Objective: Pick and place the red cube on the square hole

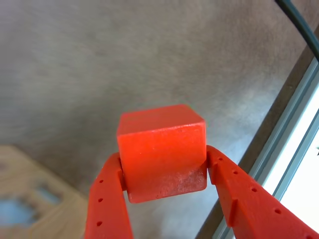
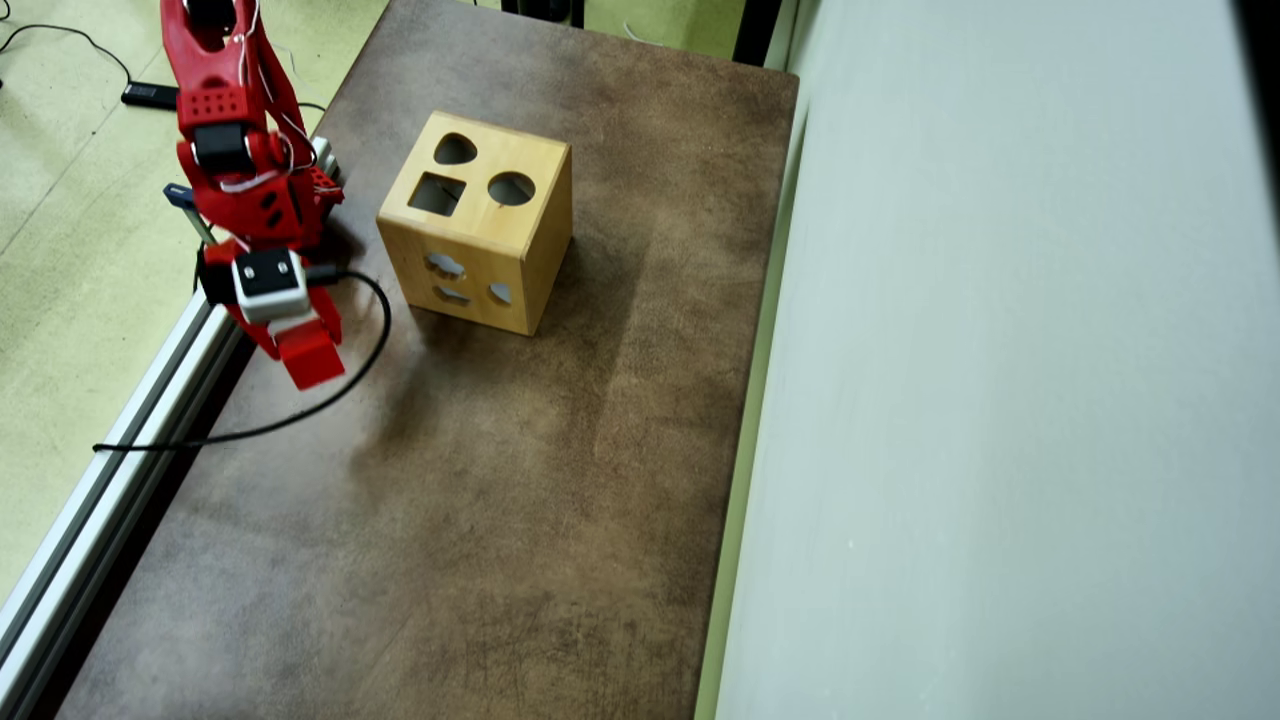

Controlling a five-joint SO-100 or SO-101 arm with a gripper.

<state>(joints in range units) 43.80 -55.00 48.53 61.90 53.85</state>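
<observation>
Red cube (image 1: 162, 152) is sitting clamped between the two fingers of the gripper (image 1: 164, 172), which we are seeing closed on its sides, apparently clear of the brown table (image 2: 480, 520). In the overhead view we are noting it left of the wooden box (image 2: 530, 250); the square hole (image 2: 437, 193) is facing up.

Tool (image 1: 164, 172) front and centre, its two bright red plastic fingers (image 1: 107, 199) clamped on either side of the small, glossy red cube (image 1: 162, 149), which sits lifted clear above the brown mottled bench (image 1: 124, 59). Below and left of the cube, blurred, there's the corner of a light wooden box (image 1: 35, 199) with dark cutouts, shapes too soft to name. Right of the cube, a pale metal rail (image 1: 289, 124) runs diagonally, and a dark cable (image 1: 304, 27) crosses the top corner.
</observation>
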